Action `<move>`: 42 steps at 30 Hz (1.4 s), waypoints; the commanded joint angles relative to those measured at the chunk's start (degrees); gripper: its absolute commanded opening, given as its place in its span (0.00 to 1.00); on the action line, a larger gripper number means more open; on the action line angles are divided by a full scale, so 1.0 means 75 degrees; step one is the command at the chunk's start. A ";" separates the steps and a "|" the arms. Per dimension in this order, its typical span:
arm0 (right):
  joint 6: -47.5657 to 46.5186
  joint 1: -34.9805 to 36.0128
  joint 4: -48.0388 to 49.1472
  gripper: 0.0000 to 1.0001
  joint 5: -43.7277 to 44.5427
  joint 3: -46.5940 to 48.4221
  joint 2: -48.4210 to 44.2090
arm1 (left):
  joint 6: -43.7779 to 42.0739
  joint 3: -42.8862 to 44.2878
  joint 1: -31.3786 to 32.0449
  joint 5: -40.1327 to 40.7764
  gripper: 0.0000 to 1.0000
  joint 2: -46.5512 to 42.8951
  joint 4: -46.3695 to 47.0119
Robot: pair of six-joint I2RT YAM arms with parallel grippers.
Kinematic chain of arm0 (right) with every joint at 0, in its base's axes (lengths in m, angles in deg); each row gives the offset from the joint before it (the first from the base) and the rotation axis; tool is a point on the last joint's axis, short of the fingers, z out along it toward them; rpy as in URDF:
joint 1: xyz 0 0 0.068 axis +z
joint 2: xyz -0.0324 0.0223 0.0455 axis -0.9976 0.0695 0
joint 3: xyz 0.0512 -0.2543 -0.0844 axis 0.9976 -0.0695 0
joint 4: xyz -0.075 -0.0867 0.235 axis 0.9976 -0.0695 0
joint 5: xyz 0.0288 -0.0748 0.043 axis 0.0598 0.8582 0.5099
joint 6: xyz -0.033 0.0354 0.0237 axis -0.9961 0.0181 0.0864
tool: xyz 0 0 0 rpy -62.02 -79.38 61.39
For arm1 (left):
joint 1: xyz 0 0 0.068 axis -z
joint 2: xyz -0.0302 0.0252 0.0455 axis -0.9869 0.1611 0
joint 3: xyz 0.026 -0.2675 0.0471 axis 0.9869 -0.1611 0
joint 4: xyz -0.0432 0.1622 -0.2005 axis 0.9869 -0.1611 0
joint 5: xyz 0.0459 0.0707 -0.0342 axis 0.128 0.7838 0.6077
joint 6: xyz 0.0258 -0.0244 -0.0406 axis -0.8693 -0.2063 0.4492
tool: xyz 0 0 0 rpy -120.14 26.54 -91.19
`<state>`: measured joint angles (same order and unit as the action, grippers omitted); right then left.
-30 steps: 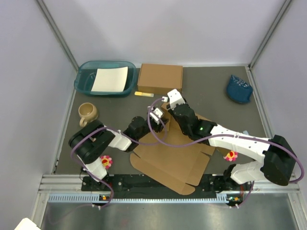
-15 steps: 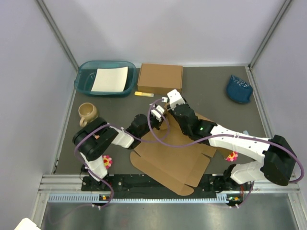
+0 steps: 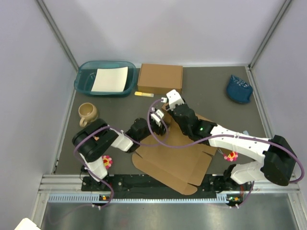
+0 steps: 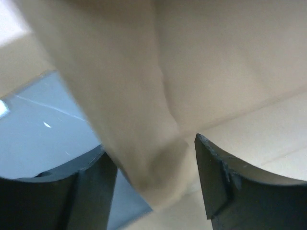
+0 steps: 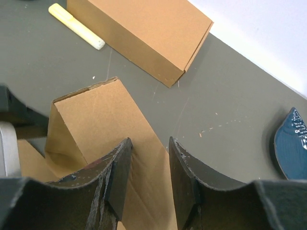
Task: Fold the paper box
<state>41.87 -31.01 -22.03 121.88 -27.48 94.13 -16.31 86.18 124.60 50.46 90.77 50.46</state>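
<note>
Matte brown creased flaps of the paper box (image 3: 177, 160) are straddled by the left tool (image 4: 151, 148) and right tool (image 5: 149, 142); whether either is clenched cannot be told.

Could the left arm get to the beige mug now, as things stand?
Probably not at once. The beige mug stands apart on bare table with nothing in the way, but the left gripper has a flap of the paper box between its fingers and would have to leave it first.

Brown die-cut paper box (image 3: 177, 160), mostly flat and unfolded, one far-end flap upright.
</note>
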 commanded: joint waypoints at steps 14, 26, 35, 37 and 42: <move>0.0180 0.0084 -0.0671 0.40 -0.1094 -0.0293 0.0366 | 0.0778 -0.1289 0.0326 -0.0843 0.98 -0.0134 0.0887; 0.0204 0.0084 -0.0648 0.40 -0.1153 -0.0328 0.0400 | 0.1024 -0.2110 0.0150 -0.1089 0.98 -0.1143 0.2094; 0.0216 0.0084 -0.0637 0.40 -0.1199 -0.0352 0.0342 | 0.1809 -0.1923 -0.0623 -0.1112 0.91 -0.0254 0.3289; 0.0216 0.0073 -0.0648 0.40 -0.1211 -0.0352 0.0354 | 0.2042 -0.1876 -0.0868 -0.1194 0.89 -0.0101 0.3570; 0.0216 0.0084 -0.0625 0.40 -0.1223 -0.0364 0.0365 | 0.2138 -0.1724 -0.0987 -0.1276 0.87 -0.0006 0.3607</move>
<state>41.94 -31.01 -20.43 118.41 -27.52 94.31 -2.54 71.10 117.52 42.65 90.66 59.84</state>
